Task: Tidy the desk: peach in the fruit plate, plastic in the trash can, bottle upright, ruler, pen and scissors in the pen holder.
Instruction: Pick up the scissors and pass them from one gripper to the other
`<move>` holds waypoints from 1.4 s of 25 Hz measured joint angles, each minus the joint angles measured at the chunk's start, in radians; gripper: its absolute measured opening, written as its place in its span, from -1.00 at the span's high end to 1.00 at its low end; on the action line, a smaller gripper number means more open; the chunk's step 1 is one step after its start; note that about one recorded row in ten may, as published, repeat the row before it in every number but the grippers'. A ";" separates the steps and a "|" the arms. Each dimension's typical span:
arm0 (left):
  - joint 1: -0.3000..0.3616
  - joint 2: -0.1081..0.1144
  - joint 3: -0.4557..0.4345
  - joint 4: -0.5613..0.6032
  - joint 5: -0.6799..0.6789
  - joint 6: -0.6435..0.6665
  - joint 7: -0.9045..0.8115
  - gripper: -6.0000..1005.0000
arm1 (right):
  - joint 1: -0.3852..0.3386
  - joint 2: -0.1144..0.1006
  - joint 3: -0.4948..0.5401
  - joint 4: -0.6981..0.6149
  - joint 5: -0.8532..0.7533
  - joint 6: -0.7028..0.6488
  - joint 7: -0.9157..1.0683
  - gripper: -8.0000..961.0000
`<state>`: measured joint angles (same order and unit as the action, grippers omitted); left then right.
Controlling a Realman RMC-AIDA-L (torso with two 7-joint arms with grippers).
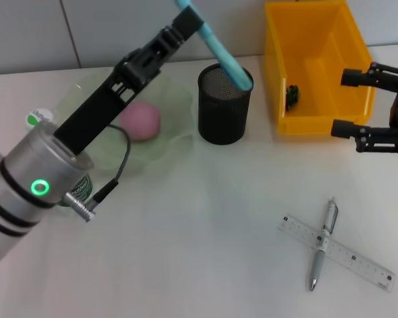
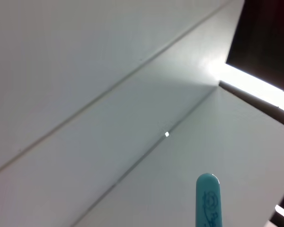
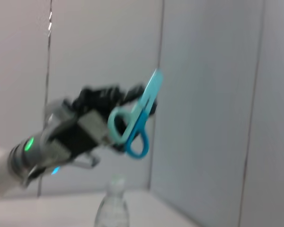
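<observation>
Bright even overhead light, soft shadows on the table (image 1: pixel 205 232), motion-blurred right wrist view, glare strip in left wrist view

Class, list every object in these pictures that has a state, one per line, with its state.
Blue-handled scissors: held by left gripper, in the air, clear of black mesh pen holder.
Pink peach: on green fruit plate.
Silver pen: lying across clear plastic ruler.
Right gripper: open, empty.

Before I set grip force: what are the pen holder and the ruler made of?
Pen holder: looks like black metal mesh, matte; fine perforations show. Ruler: seems clear plastic, since the table shows through under its printed marks.
</observation>
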<state>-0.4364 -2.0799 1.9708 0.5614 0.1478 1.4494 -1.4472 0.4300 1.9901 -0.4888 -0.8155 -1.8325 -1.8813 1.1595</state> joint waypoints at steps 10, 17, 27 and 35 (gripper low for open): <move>0.034 0.000 0.175 0.014 -0.241 0.007 0.097 0.44 | -0.027 0.036 0.050 0.234 0.134 0.002 -0.325 -0.75; 0.029 0.000 0.300 0.030 -0.452 -0.001 0.154 0.43 | -0.017 0.050 0.056 0.377 0.183 -0.003 -0.541 -0.75; 0.019 0.000 0.370 0.052 -0.620 -0.022 0.163 0.42 | 0.047 0.071 0.048 0.529 0.242 -0.002 -0.725 -0.75; 0.013 0.000 0.411 0.072 -0.690 -0.051 0.164 0.41 | 0.091 0.083 0.045 0.605 0.243 -0.007 -0.824 -0.75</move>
<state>-0.4239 -2.0801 2.3819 0.6332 -0.5422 1.3982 -1.2831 0.5213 2.0734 -0.4435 -0.2100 -1.5898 -1.8886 0.3354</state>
